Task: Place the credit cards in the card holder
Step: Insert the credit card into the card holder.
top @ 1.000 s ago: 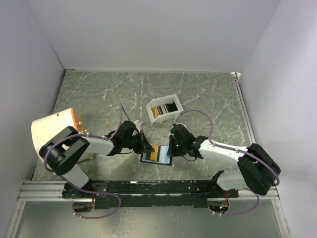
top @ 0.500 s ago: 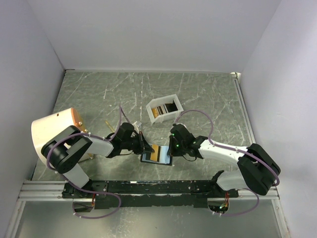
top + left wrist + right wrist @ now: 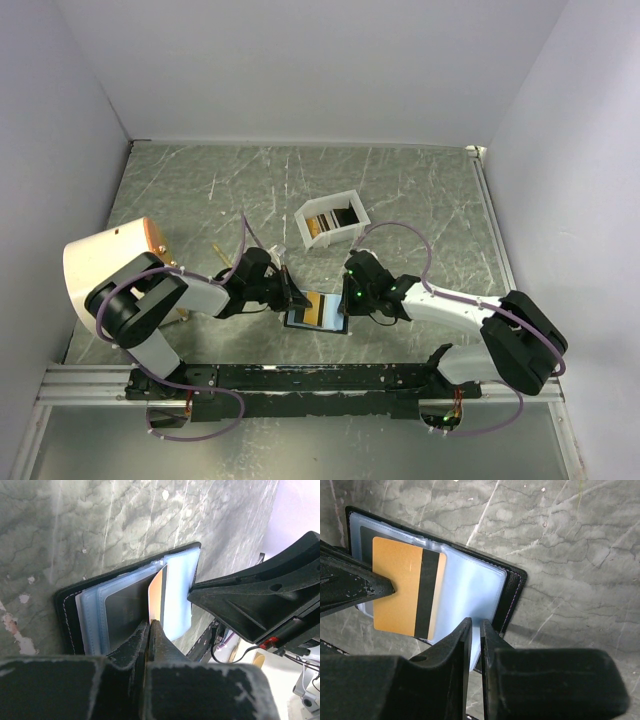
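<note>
The card holder point(image 3: 318, 311) lies open on the marble table between both arms, black outside point(image 3: 512, 587) with pale blue-grey sleeves inside point(image 3: 179, 597). My left gripper point(image 3: 150, 625) is shut on a gold credit card with a black stripe point(image 3: 400, 592). The card lies face up point(image 3: 156, 592) over the holder's sleeves, its far end among them. My right gripper point(image 3: 475, 626) is shut on a pale blue sleeve at the card holder's right edge. In the top view the left gripper point(image 3: 295, 298) is at the holder's left side and the right gripper point(image 3: 346, 301) at its right.
A white rectangular box point(image 3: 331, 221) behind the holder holds more gold and dark cards. A large white and orange cylinder point(image 3: 108, 262) sits at the left by the left arm. White walls close in the table on three sides.
The left wrist has shifted very slightly with the card. The card holder and the right arm have stayed put.
</note>
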Robot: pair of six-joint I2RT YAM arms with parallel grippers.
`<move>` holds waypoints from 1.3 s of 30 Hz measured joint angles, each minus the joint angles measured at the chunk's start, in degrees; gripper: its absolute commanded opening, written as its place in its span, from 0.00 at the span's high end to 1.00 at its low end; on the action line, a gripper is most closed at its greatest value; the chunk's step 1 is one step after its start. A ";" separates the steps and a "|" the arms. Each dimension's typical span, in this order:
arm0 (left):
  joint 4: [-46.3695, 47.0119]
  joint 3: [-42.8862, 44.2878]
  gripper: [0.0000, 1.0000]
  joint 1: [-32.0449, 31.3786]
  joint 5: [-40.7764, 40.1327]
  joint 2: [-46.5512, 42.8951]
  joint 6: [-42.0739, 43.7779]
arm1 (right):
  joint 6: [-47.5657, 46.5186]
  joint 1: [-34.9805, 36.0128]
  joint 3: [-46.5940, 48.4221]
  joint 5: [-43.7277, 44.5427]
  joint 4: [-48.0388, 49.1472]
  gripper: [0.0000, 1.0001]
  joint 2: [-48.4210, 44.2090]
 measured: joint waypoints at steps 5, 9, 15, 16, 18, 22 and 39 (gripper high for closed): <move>-0.11 0.24 0.93 0.00 -0.09 0.15 0.24 | 0.09 0.00 -0.07 0.04 0.04 0.87 -0.07; 0.33 0.31 0.93 0.00 -0.02 0.66 -0.09 | 0.26 0.00 -0.22 0.04 0.11 0.87 -0.11; 0.20 1.25 0.93 0.00 0.26 1.75 -1.25 | 0.42 0.00 -0.24 0.07 0.11 0.87 -0.15; 0.28 1.27 0.93 0.00 0.33 1.88 -1.49 | 0.42 0.00 -0.24 0.07 0.11 0.87 -0.15; 0.72 1.27 0.93 0.00 0.57 2.25 -1.97 | 0.42 0.00 -0.24 0.07 0.11 0.87 -0.15; 1.46 1.27 0.89 0.00 0.92 2.78 -2.36 | 0.44 0.00 -0.24 0.07 0.11 0.87 -0.15; -9.33 3.52 0.50 -0.17 -2.60 -2.54 -0.90 | 0.66 0.00 1.57 0.76 -3.69 0.80 -4.22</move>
